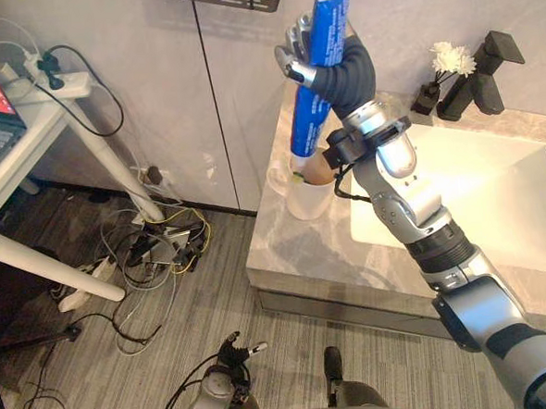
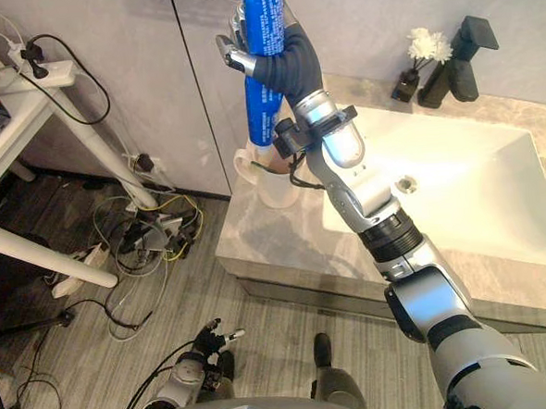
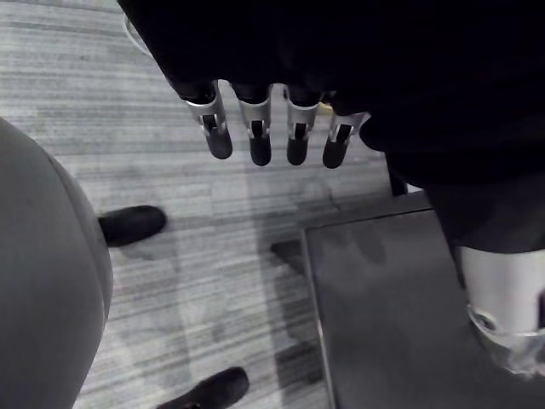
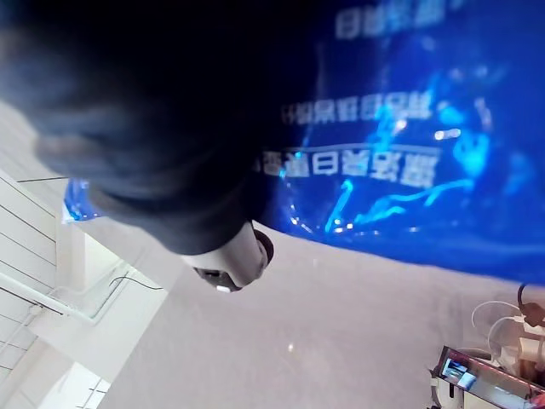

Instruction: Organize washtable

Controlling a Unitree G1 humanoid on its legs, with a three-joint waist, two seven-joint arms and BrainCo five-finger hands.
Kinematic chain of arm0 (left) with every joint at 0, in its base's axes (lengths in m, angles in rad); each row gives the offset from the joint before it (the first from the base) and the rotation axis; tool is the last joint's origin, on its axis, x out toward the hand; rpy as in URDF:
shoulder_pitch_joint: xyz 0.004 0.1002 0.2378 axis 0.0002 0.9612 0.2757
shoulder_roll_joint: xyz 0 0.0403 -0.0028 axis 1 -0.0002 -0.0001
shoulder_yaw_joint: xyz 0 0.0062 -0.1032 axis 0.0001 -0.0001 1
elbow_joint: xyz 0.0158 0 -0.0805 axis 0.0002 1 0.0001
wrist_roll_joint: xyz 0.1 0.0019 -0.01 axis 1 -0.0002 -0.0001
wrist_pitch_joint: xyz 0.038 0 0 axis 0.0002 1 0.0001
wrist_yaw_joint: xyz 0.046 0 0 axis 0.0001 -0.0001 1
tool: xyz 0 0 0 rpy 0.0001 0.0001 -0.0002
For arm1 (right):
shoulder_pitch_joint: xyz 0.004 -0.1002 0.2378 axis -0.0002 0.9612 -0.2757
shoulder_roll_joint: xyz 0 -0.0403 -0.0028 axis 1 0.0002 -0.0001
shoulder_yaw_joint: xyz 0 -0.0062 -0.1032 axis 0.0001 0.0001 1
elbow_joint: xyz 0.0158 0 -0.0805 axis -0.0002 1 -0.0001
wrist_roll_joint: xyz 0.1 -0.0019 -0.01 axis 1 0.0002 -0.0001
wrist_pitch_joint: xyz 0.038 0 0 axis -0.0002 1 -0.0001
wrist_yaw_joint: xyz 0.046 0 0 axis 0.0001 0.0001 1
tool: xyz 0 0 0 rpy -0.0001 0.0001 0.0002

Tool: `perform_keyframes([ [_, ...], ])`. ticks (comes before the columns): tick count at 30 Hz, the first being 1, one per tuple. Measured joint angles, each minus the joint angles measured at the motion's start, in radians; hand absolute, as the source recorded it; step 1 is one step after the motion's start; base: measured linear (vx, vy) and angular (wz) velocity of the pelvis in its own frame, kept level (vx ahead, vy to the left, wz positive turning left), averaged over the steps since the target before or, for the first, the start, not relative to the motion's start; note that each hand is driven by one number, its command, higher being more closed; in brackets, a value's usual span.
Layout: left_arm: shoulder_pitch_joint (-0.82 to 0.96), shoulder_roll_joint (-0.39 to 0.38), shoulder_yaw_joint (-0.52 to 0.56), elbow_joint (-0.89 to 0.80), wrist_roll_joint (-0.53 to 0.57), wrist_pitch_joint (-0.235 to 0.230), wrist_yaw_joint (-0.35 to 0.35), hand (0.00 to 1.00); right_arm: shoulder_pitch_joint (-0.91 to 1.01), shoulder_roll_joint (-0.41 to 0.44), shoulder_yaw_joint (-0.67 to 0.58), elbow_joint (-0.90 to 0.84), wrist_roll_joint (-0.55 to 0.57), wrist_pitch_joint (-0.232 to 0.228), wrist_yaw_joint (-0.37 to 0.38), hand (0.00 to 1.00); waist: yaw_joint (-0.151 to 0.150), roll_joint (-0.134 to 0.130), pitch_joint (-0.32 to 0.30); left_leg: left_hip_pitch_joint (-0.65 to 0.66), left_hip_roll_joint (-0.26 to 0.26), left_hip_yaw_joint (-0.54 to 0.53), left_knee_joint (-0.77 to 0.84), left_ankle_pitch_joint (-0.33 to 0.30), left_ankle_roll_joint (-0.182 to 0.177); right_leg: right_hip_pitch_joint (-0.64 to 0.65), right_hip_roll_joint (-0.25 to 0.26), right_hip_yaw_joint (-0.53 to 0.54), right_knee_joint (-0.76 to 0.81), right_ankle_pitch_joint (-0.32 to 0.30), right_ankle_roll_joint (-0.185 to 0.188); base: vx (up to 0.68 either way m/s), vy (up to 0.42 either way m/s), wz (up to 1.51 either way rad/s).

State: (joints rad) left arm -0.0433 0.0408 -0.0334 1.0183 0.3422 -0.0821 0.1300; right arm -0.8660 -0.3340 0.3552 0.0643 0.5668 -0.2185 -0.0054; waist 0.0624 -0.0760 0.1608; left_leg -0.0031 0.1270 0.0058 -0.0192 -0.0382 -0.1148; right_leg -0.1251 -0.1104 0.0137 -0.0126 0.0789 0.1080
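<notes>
In the left eye view, the right hand (image 1: 299, 62) is reaching up at the upper centre of the frame, its fingers curling round a blue tube (image 1: 326, 48) and gripping it near its upper half. The tube is hanging almost upright, its lower end sitting down by the mouth of a white cup (image 1: 308, 200) that is standing on the left corner of the table (image 1: 295, 259); whether it is touching the cup cannot be told. To the right a white basin (image 1: 477, 201) is lying in the table, with a black faucet (image 1: 477, 85) and a small vase of white flowers (image 1: 451, 61) behind it. The left hand (image 1: 234, 352) is hanging low at the bottom of the frame, over the floor. The right eye view is giving the same layout. In the left wrist view, the left hand's fingers (image 3: 260, 136) are pointing straight out over the striped floor (image 3: 213, 256), holding nothing. In the right wrist view, the tube is spreading across the upper right, with a fingertip (image 4: 234, 264) showing beside it.
</notes>
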Motion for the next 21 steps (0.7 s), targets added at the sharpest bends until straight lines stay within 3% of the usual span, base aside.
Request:
perform_keyframes([
  [11,-0.001,-0.004,-0.006,-0.003,-0.002,0.0,0.006,0.0,0.046,-0.002,-0.021,-0.037,-0.008,-0.001,-0.008,1.0,-0.009,-0.004,0.005,-0.008,0.0,0.0,0.003,0.0,0.0,-0.007,0.0,0.001,0.0,0.0,0.0,0.0,-0.001,0.01],
  [21,0.008,-0.013,-0.045,-0.077,-0.002,-0.001,-0.013,0.0,0.079,-0.003,-0.07,-0.038,-0.047,0.007,-0.019,1.0,-0.002,-0.006,0.052,-0.024,-0.001,-0.013,0.012,0.0,0.0,-0.013,-0.002,-0.009,0.003,0.0,0.0,0.0,-0.001,0.03],
])
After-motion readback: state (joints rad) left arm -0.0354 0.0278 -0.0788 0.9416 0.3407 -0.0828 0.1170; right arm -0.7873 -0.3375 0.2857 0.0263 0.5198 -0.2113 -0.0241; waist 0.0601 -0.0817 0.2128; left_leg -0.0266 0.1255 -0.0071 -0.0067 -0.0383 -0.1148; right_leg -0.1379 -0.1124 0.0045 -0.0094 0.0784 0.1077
